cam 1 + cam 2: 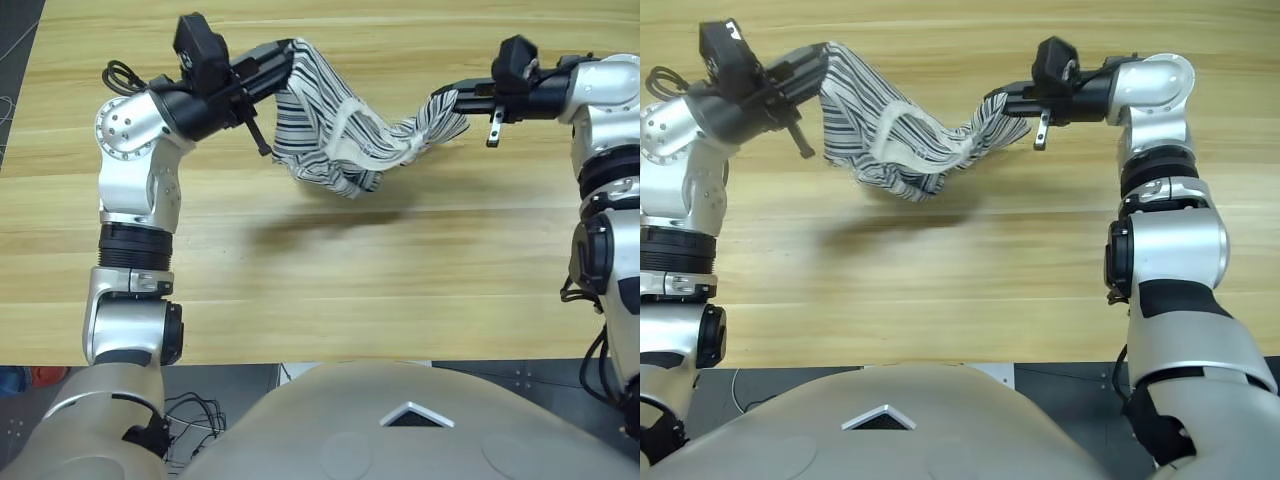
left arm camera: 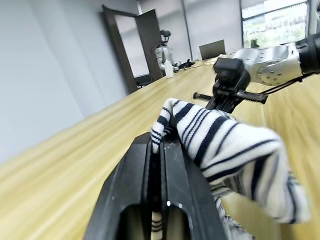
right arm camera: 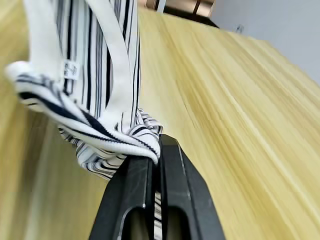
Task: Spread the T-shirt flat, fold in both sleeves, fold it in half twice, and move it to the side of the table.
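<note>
A white T-shirt with dark stripes (image 1: 340, 130) hangs bunched in the air above the wooden table (image 1: 320, 260), stretched between both grippers. My left gripper (image 1: 285, 60) is shut on one end of the cloth at the far left. My right gripper (image 1: 445, 100) is shut on the other end, further right. The shirt sags in the middle and casts a shadow on the table below it. In the left wrist view the striped fabric (image 2: 225, 145) bulges out from between the black fingers (image 2: 172, 175). In the right wrist view the T-shirt (image 3: 100, 90) is pinched between the fingers (image 3: 165, 165).
The table's near edge (image 1: 330, 355) runs across the front, with dark floor and cables (image 1: 190, 410) beyond it. Bare wood lies all around beneath the shirt. In the left wrist view another robot (image 2: 164, 47) stands far off by a door.
</note>
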`<action>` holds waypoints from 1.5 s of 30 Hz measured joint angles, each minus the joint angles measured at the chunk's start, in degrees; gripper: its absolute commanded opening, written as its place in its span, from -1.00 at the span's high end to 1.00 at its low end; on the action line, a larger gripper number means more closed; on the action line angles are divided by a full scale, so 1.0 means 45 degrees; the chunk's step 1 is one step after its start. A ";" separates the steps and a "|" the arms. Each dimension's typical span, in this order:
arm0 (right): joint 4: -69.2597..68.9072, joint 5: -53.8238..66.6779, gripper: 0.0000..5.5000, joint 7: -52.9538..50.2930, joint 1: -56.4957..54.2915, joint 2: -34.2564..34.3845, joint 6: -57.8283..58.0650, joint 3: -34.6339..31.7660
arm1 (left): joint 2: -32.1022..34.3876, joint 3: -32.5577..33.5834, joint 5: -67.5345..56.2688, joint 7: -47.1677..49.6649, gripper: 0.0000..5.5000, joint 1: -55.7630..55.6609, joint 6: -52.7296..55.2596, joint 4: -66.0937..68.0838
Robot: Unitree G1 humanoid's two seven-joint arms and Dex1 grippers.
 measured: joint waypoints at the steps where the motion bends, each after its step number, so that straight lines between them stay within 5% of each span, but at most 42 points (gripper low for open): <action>1: -0.0318 0.0236 0.96 0.0579 0.0199 -0.0062 0.0449 -0.0093 | 0.0382 -0.0025 0.0040 -0.0904 0.96 0.0277 -0.0070 -0.0037; 5: -0.1401 0.0260 0.96 0.1590 0.1023 -0.0744 0.1385 -0.0092 | 0.2344 -0.0015 0.0585 -0.3323 0.96 0.1482 -0.0002 -0.0184; 10: -0.2117 0.1243 0.96 -0.0014 0.0725 -0.0497 0.3079 -0.0964 | 0.2838 0.0669 0.0719 -0.2800 0.96 -0.0027 0.1110 0.0422; 20: 0.1236 0.0887 0.96 -1.1554 -0.5145 0.2022 0.4463 -0.2395 | -0.0161 0.0484 0.5020 0.6862 0.96 -1.0731 0.1418 1.1218; 26: 0.1912 -0.0267 0.96 -1.6889 -0.9464 0.2103 0.2874 -0.2967 | -0.0330 0.2086 0.5585 1.1771 0.96 -1.5413 -0.0675 1.2985; 34: 0.1903 -0.0418 0.96 -1.3332 -0.8288 0.2255 0.2507 -0.3101 | -0.0780 0.1799 0.6630 0.9049 0.96 -1.3414 -0.2024 1.3099; 39: 0.1879 -0.0053 0.96 -0.7271 -0.4998 0.2516 0.3419 -0.3074 | -0.1348 0.1494 0.6497 0.3738 0.96 -0.8719 -0.3322 1.2703; 45: 0.0519 0.1078 0.96 -0.1205 -0.1966 0.2359 0.5207 -0.3085 | 0.0078 0.1647 0.3877 -0.2191 0.96 -0.2897 -0.2497 0.7187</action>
